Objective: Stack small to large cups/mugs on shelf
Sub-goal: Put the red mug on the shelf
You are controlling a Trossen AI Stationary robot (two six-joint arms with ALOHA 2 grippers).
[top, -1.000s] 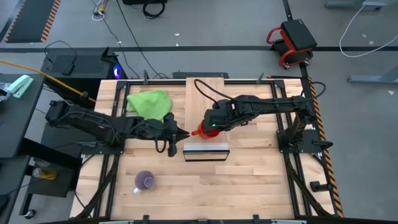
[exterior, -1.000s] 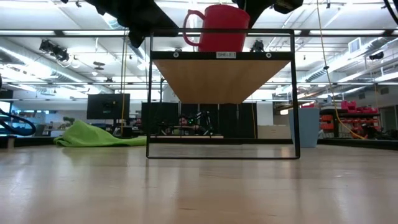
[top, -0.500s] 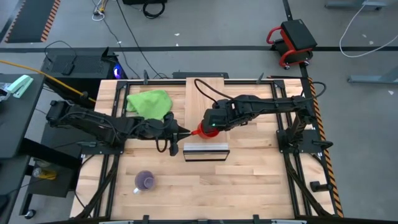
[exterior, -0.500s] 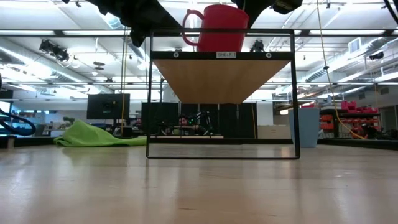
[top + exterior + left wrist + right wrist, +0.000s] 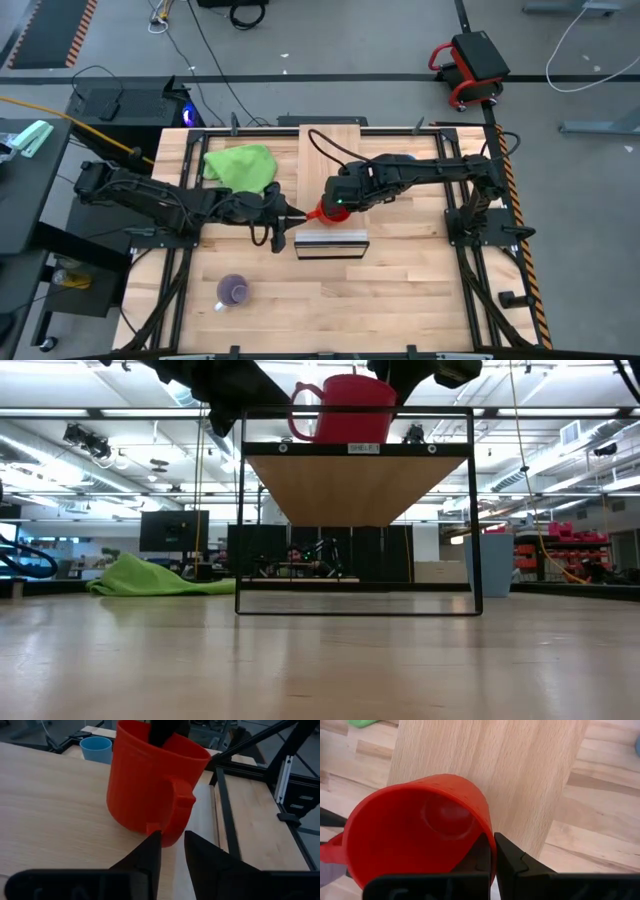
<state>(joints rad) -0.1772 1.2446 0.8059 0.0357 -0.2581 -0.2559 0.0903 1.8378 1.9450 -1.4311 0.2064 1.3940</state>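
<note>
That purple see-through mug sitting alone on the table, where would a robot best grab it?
Probably by the rim wall, from straight above. The purple mug stands upright, mouth up, apart from everything else, so one finger could go inside and one outside. Its handle looks too small and low to catch easily. The right gripper grips the red mug exactly that way.
</note>
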